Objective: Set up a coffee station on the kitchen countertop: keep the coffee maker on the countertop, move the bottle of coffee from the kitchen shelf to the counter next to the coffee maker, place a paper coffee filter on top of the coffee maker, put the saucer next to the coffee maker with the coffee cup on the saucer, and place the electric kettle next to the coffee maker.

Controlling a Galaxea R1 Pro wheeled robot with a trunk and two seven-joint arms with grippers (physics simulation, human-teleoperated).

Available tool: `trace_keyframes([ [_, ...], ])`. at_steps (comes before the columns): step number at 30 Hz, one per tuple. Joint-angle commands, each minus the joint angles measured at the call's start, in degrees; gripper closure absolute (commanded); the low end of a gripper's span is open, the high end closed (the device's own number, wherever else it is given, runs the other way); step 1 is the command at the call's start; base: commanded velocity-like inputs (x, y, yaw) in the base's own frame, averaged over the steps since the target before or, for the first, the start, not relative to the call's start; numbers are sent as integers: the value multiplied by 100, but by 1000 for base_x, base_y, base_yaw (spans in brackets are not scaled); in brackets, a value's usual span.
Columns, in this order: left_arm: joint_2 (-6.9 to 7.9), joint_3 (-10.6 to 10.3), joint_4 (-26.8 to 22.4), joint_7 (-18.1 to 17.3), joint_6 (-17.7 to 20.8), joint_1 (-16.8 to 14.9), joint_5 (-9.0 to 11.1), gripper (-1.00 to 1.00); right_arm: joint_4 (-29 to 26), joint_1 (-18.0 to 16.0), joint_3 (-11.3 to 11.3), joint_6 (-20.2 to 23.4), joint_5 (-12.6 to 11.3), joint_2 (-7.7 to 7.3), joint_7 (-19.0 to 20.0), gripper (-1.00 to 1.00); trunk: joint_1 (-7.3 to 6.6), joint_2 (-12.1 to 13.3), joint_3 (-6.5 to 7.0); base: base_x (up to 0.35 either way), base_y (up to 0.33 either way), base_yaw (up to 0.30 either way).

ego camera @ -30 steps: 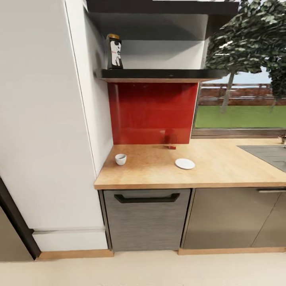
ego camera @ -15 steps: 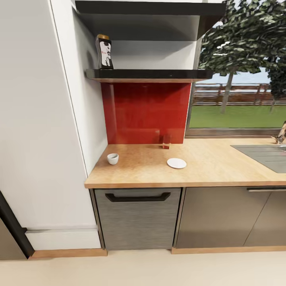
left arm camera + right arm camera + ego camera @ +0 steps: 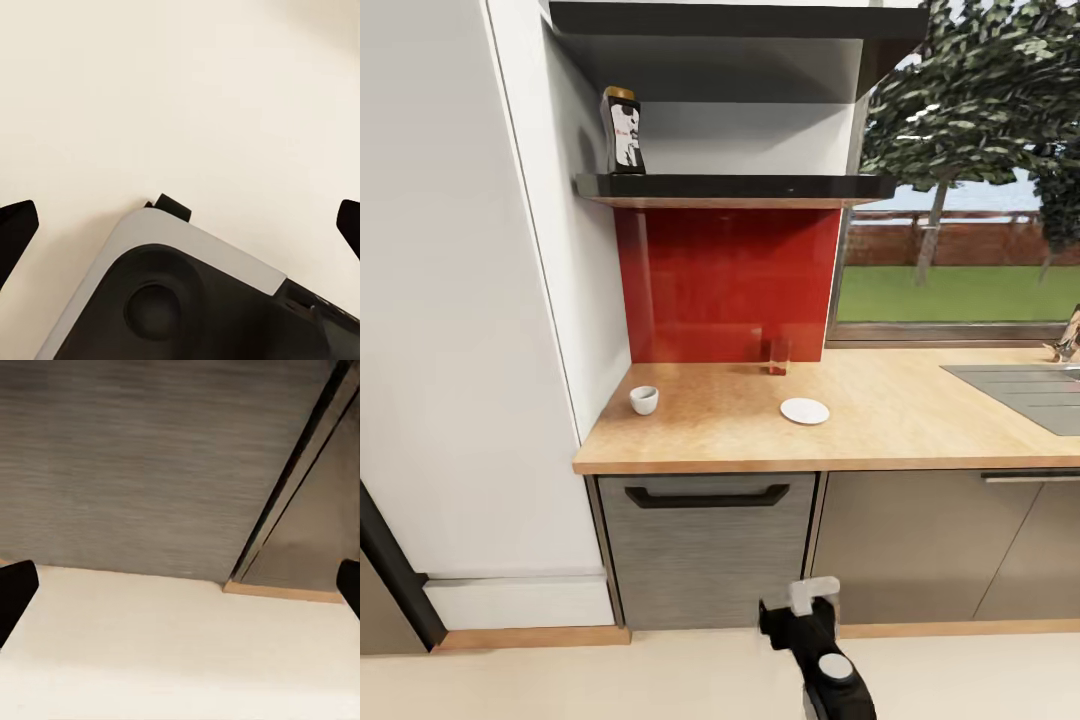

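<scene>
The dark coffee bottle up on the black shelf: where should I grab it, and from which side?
Grip the dark coffee bottle with the white label around its labelled mid-body, coming from the front. It stands upright at the black shelf's left end, close to the white wall, so a side approach there looks blocked.

My right arm [image 3: 822,650] reaches forward low in the head view, wrist up, its gripper [image 3: 812,596] pale at the tip. My right jaws stand wide apart (dark fingertips [image 3: 15,592] at both edges of the wrist view). My left jaws are spread just as wide, fingertips [image 3: 15,229] likewise, hanging over my own base [image 3: 187,300].
</scene>
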Motion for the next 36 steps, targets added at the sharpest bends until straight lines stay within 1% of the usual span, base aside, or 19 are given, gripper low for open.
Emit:
trace_keyframes([
  [1,-1,44,3,-13,-13,-4,-28,-100,-227,-73,13,157,124,0,-9,-100,0,-3,-7,0,0,0],
  [4,22,42,3,-13,-13,-4,-28,-100,-919,-556,133,689,346,0,-5,-100,0,-3,-7,0,0,0],
  [5,40,43,3,-13,-13,-4,-28,-100,-996,-696,179,798,368,0,-8,-100,0,-3,-7,0,0,0],
  [9,202,46,3,-13,-7,-4,-21,-100,-1208,-1711,356,1627,340,0,-15,-100,0,-3,-7,0,0,0],
  [10,239,47,-6,-8,-3,-4,-20,-100,-1225,-2086,377,1962,220,0,-21,-100,0,-3,-7,0,0,0],
  [12,265,47,-20,-1,0,-4,-22,-100,-1210,-2466,390,2318,37,0,-33,-100,0,-3,-7,0,0,0],
  [14,288,45,-35,14,-1,-4,-27,-100,-1108,-3025,400,2873,-273,0,-65,-100,0,-3,-7,0,0,0],
  [16,309,41,-52,23,-3,-4,-36,-100,-728,-3797,400,3575,-617,0,-113,-100,0,-3,-7,0,0,0],
  [17,325,40,-59,26,-2,-4,-39,-100,-402,-4182,394,3662,-751,0,-128,-100,0,-3,-7,0,0,0],
  [18,346,32,-61,29,2,-4,-58,-100,481,-4938,336,3662,-1000,0,-148,-100,0,-3,-7,0,0,0],
  [19,347,32,-61,30,2,-4,-62,-100,747,-5122,304,3662,-1062,0,-152,-100,0,-3,-7,0,0,0],
  [21,350,27,-58,31,3,-4,-66,-100,1893,-5818,143,3662,-1313,0,-166,-100,0,-3,-7,0,0,0],
  [22,346,5,-53,24,11,-4,-77,-100,2961,-6395,35,3662,-1499,0,-180,-100,0,-3,-7,0,0,0],
  [25,337,-36,-44,-7,54,-4,-105,-100,4305,-7165,-33,3662,-1607,0,-368,-100,0,-3,-7,0,0,0],
  [26,331,-47,-35,-10,60,-4,-117,-100,4689,-7363,-62,3514,-1622,0,-792,-100,0,-3,-7,0,0,0],
  [27,332,-56,-25,-5,59,-4,-142,-100,5052,-7476,-146,2983,-1672,0,-1340,-100,0,-3,-7,0,0,0],
  [30,340,-50,-14,15,46,-4,-145,-100,5632,-7563,-285,2455,-1945,0,-1808,-100,0,-3,-7,0,0,0],
  [33,343,-20,-10,19,46,-4,-115,-100,5862,-7582,-318,2308,-2056,0,-1844,-100,0,-3,-7,17,0,0],
  [36,346,0,8,25,59,-4,-90,-100,5998,-7592,-345,2252,-2120,0,-1502,-100,0,-3,-7,166,0,0],
])
